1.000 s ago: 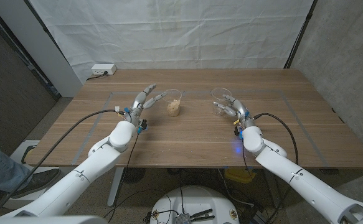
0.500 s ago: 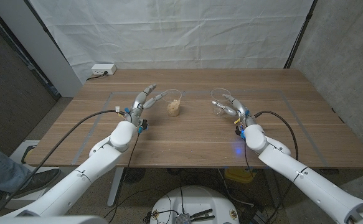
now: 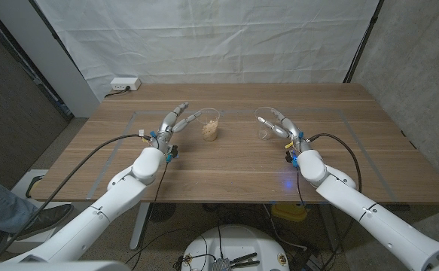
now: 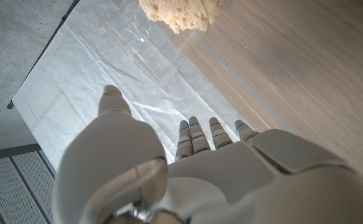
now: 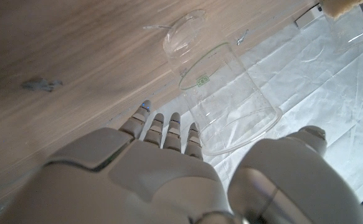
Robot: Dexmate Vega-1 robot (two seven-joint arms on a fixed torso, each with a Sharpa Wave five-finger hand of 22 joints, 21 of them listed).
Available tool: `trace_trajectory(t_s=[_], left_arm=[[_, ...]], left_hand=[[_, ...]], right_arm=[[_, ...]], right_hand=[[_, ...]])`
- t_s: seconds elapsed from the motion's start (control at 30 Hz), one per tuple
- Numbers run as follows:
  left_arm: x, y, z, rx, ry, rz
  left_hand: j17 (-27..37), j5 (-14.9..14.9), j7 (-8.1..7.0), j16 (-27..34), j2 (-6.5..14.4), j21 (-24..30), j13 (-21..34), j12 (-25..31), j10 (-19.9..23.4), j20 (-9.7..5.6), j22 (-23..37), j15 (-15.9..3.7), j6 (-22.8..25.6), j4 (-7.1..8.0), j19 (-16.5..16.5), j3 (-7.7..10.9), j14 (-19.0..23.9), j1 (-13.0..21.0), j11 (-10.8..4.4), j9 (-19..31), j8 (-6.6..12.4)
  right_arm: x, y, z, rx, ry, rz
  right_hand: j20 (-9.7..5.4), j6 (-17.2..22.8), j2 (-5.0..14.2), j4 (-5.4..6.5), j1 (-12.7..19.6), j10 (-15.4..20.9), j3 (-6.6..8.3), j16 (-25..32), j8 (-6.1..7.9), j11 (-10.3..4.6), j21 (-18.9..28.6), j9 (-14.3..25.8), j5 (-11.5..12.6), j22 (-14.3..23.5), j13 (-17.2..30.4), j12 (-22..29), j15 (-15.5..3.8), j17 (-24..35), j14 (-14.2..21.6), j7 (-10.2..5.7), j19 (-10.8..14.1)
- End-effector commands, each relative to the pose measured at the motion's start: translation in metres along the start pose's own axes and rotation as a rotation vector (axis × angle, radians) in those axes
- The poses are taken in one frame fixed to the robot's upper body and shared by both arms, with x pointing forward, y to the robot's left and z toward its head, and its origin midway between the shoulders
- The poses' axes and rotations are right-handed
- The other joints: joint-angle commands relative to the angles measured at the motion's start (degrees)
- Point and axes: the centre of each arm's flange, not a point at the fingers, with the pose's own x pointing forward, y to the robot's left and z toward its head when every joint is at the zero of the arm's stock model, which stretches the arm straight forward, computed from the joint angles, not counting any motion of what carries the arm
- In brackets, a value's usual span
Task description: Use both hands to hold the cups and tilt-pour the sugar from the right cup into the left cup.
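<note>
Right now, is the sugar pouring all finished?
It looks finished. The sugar sits in the left cup, and the right cup stands empty on the table. Both the left hand and right hand are open beside their cups. Nothing seems left but pulling back.

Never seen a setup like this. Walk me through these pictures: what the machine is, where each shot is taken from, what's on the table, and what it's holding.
This is a two-armed robot with white, human-like hands, standing at a wooden table. The wide picture comes from a camera on its head, looking down over both arms. The other two come from cameras on its wrists, each looking along the palm of its own hand, so they appear turned around.

Two clear cups stand on the table. The left cup holds a heap of sugar, seen close in the left wrist view. The right cup looks empty.

The left hand and right hand have their fingers spread beside the cups. Neither seems to grip one; whether any fingertips touch the glass is unclear.
</note>
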Motion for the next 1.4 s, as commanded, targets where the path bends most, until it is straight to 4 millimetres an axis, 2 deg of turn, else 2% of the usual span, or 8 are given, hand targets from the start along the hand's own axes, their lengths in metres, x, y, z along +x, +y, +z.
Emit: trace_trajectory(t_s=[0.03,0.33,0.53,0.83,1.0,1.03,1.2,1.4], left_arm=[[-0.002,0.006,-0.002,-0.007,-0.003,0.008],[-0.003,0.021,0.006,-0.044,-0.037,0.038],[-0.003,0.031,0.014,-0.058,-0.068,0.039],[-0.001,0.044,0.022,-0.129,-0.102,0.015],[0.002,0.048,0.021,-0.199,-0.116,0.024],[0.003,0.049,0.021,-0.220,-0.118,0.019],[0.009,0.050,0.020,-0.371,-0.125,-0.037],[0.013,0.052,0.029,-0.373,-0.163,-0.036]], left_hand=[[0.2,0.2,-0.02,0.1,0.3,0.3,0.1,0.5,0.2,0.29,0.1,-0.21,0.4,0.03,-3.1,-0.49,-0.1,0.1,0.08,0.2,0.21],[0.3,0.0,0.11,-0.3,0.8,-0.2,0.1,0.4,-0.2,-0.49,0.1,-0.62,0.6,0.70,-4.2,-0.84,-1.8,-0.8,0.50,0.2,0.29],[0.3,-0.1,0.19,-0.3,1.1,-0.1,0.0,0.1,-1.2,-0.92,0.1,-0.76,-0.2,1.32,-4.2,-1.17,-2.5,-1.7,0.98,0.2,-0.04],[0.4,-0.4,0.41,0.1,1.9,0.0,-0.1,0.0,-2.0,-3.35,0.1,-1.00,-1.0,3.10,-4.1,-2.06,-2.2,-4.5,1.42,0.2,-0.22],[0.2,-0.7,0.25,0.4,2.7,0.9,-0.5,0.5,-0.8,-9.50,0.0,-3.50,0.4,7.16,-1.1,-4.58,-0.7,-11.1,1.36,0.0,0.28],[0.2,-0.7,0.36,0.5,2.7,1.1,-0.5,0.5,-0.8,-9.80,0.0,-3.56,0.6,7.39,-0.7,-4.76,-0.6,-11.5,1.45,0.0,0.33],[0.1,-0.7,0.48,0.4,2.7,1.1,-0.5,0.5,-0.8,-9.62,-0.1,-3.44,0.7,7.83,-0.3,-5.08,-0.5,-12.2,1.45,0.0,0.31],[0.1,-0.7,0.44,0.2,2.8,1.0,-0.6,0.2,-1.3,-8.61,-0.1,-3.18,0.3,8.43,-0.3,-5.55,-1.0,-13.3,1.71,-0.1,0.10]], right_arm=[[0.001,-0.029,0.011,0.148,-0.082,-0.053],[-0.004,-0.047,0.015,0.174,-0.098,-0.090],[-0.005,-0.051,0.014,0.252,-0.124,-0.085],[-0.008,-0.058,0.015,0.288,-0.176,-0.088],[-0.011,-0.066,0.010,0.359,-0.199,-0.086],[-0.011,-0.067,0.011,0.354,-0.197,-0.093],[-0.011,-0.074,0.012,0.365,-0.211,-0.102],[-0.008,-0.083,0.015,0.388,-0.238,-0.069]], right_hand=[[-0.34,1.1,0.10,1.99,-4.4,0.7,-1.86,0.7,0.70,-0.04,0.7,0.0,0.6,0.2,0.1,1.0,-0.37,0.2,0.4,0.81,0.0],[-1.61,3.2,1.51,5.13,-10.0,2.4,-3.56,1.3,1.25,-2.09,1.6,-0.1,1.0,0.1,0.0,1.7,-1.87,0.3,1.8,0.86,1.9],[-3.02,4.6,1.91,6.00,-11.6,3.5,-4.18,1.5,1.53,-1.60,2.1,-0.1,1.1,0.1,0.0,2.1,-2.50,0.2,3.1,1.00,3.6],[-5.91,6.1,2.61,6.29,-12.0,4.8,-4.33,1.4,1.76,-1.23,2.2,-0.2,1.4,0.0,0.0,2.4,-2.67,0.0,4.0,1.39,4.5],[-6.81,6.4,3.07,6.43,-12.1,4.3,-4.31,1.0,1.74,-0.90,2.1,-0.2,1.5,-0.1,0.0,2.2,-2.62,0.0,3.4,1.93,4.5],[-7.10,6.4,3.23,6.46,-12.2,4.3,-4.30,1.0,1.69,-0.70,2.2,-0.2,1.5,-0.1,0.0,2.2,-2.73,0.0,3.3,2.03,4.9],[-7.83,3.7,3.81,6.47,-12.2,4.9,-4.47,1.0,0.53,0.50,2.6,-0.2,1.6,-0.2,0.0,2.3,-3.02,-0.1,4.2,5.79,7.1],[-8.92,4.0,4.03,6.44,-12.2,6.0,-4.65,1.5,0.76,0.88,3.3,-0.2,1.7,-0.3,0.0,2.5,-3.88,-0.2,6.2,7.22,10.0]])
